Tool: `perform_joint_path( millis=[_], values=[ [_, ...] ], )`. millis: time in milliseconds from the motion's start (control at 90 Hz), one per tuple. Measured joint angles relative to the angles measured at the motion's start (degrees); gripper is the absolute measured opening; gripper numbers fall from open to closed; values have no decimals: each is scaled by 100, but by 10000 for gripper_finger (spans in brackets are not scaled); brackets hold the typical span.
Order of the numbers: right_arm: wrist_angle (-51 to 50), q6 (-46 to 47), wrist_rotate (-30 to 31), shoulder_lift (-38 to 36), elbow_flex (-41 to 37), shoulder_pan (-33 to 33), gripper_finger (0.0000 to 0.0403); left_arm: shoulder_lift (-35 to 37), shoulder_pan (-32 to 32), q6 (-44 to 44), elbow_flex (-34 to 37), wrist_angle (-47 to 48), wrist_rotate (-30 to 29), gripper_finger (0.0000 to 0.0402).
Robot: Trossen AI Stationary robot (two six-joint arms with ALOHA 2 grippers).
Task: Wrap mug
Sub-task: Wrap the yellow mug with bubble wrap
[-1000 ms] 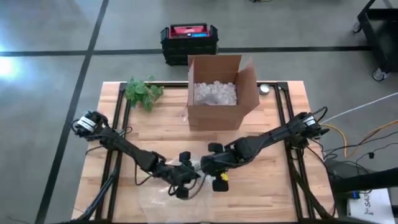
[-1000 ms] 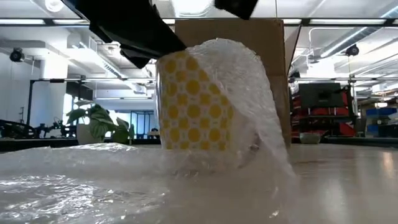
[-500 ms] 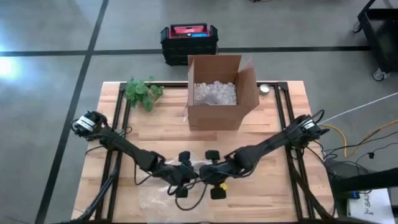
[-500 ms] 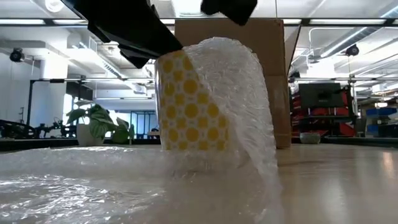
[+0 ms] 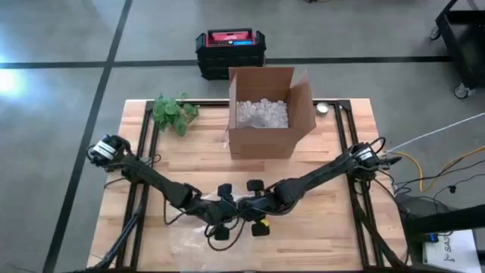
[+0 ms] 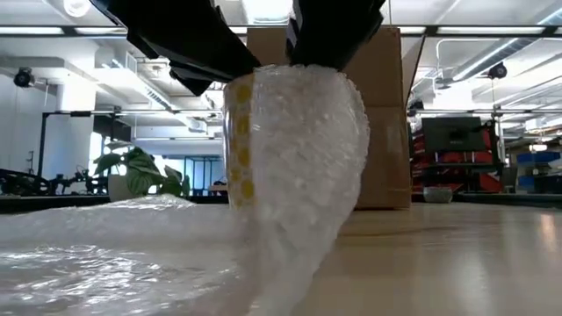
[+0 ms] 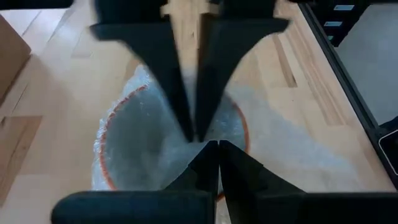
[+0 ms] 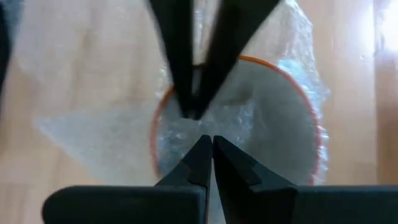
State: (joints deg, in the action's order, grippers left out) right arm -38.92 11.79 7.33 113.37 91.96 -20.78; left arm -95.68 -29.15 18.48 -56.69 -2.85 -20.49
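A yellow-patterned mug [image 6: 239,149] with an orange rim [image 7: 107,134] stands upright on the table, on a sheet of bubble wrap [image 6: 105,254]. A flap of the wrap [image 6: 303,167] is drawn up over the mug's mouth and covers most of its side. My left gripper [image 7: 212,145] and my right gripper [image 8: 208,140] meet tip to tip over the mouth, both shut on the wrap. In the high view the left gripper [image 5: 225,214] and the right gripper [image 5: 253,211] sit side by side near the table's front. My left gripper pinches the bubble wrap [image 7: 180,155] between its two fingers over the mug's mouth, coming from above and pointing down. The wrap lies gathered across the mouth inside the rim. One layer or several, I cannot tell. My right gripper pinches the wrap's flap [image 8: 177,134] between its two fingers over the mug's mouth, from above, opposite the left gripper's fingertips [image 8: 189,106]. Below the hold the flap hangs down the mug's side to the table [image 6: 290,263].
An open cardboard box [image 5: 267,114] with white filling stands at the table's far middle. A green plant [image 5: 174,112] lies far left, and a small round thing [image 5: 323,108] far right. A black and red case [image 5: 230,47] sits on the floor beyond.
My right gripper has gone toward the table's left, over the mug, taking the wrap's flap with it. The flap has been drawn over the mouth and across the mug's side, hiding most of the yellow pattern. The mug has stayed in place.
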Motion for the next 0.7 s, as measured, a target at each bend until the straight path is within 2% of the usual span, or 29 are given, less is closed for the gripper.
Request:
perform_joint_path(
  millis=[411, 700],
  values=[
    [197, -513, -31, 537, 25, 208, 2, 29, 0, -13, 0, 36, -8, 0],
    [98, -522, -14, 388, 128, 199, 2, 35, 0, -25, -2, 83, 4, 0]
  ],
)
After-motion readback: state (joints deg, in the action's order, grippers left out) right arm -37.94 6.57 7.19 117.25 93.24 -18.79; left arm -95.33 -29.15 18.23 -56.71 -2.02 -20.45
